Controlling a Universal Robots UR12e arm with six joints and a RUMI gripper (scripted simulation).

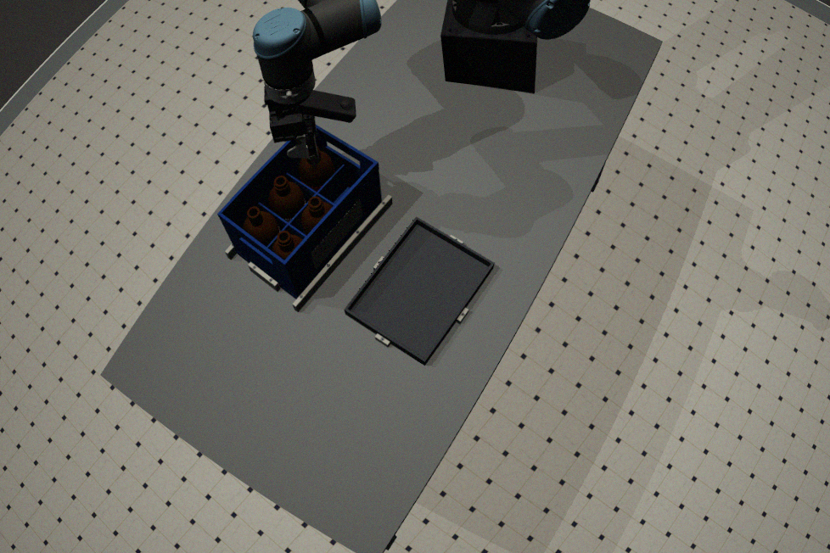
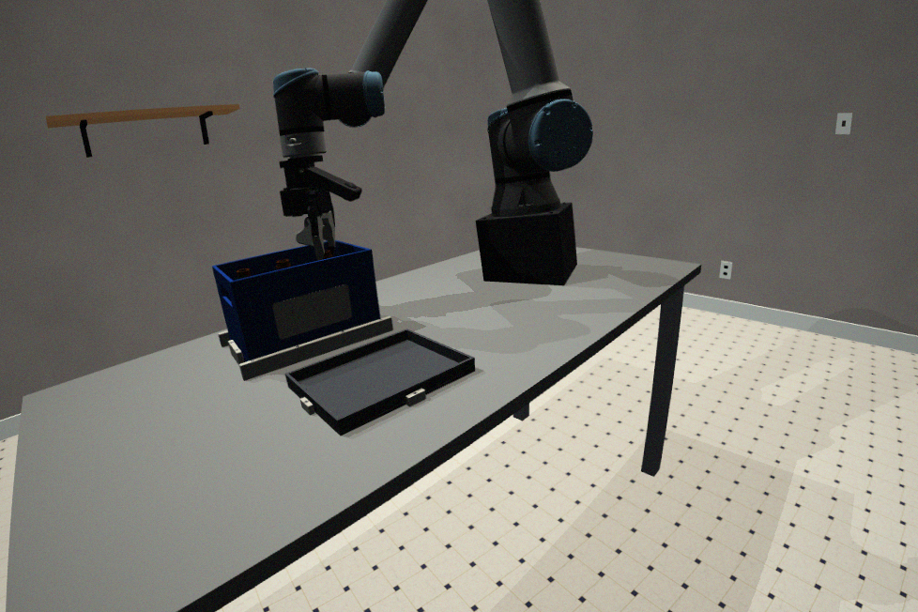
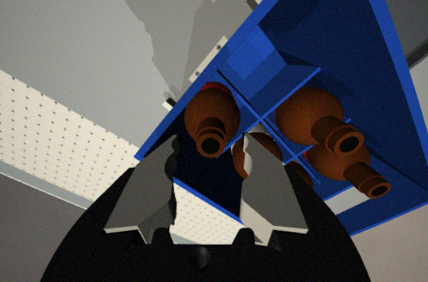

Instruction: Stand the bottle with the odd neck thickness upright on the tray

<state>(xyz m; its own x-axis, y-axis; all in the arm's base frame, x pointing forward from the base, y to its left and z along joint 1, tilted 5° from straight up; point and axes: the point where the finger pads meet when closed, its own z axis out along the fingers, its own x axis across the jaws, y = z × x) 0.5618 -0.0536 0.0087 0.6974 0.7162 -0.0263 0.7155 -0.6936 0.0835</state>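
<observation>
On the far left we see one brown shelf (image 2: 143, 115) on the wall, with two black brackets (image 2: 85, 138).

Next, we see one blue crate (image 1: 253, 259) (image 2: 365, 292) (image 3: 403, 86), standing flat on the one gray table (image 1: 266, 391) (image 2: 150, 462) (image 3: 75, 56). We count six slots inside, and five brown bottles (image 1: 285, 197) (image 2: 282, 264) (image 3: 309, 114), each in its own slot. We spot a bit of red on two of them in the wrist view. The odd bottle must be one of these five, but we cannot tell which neck is thicker or thinner. The crate's long side has one gray patch (image 2: 313, 312), and we can't read any words on it.

One black pincer (image 1: 309, 153) (image 2: 323, 249) (image 3: 211, 134) points down over the crate's end nearest the black box. Its two fingers are spread part way, and they pinch nothing.

To the right of the crate, one long pale strip (image 1: 343, 253) (image 2: 315, 347) lies by its side. Then comes one dark tray (image 1: 423, 293) (image 2: 381, 374), flat on the table, with four little pale blocks (image 1: 382, 338) (image 2: 415, 396) around it. All five bottles are in the crate.

Further right, we see one black box (image 1: 488, 62) (image 2: 525, 249) under the one robot arm (image 1: 283, 39) (image 2: 299, 108). On the wall at the far right are two small light plates (image 2: 843, 115) (image 2: 725, 262).
</observation>
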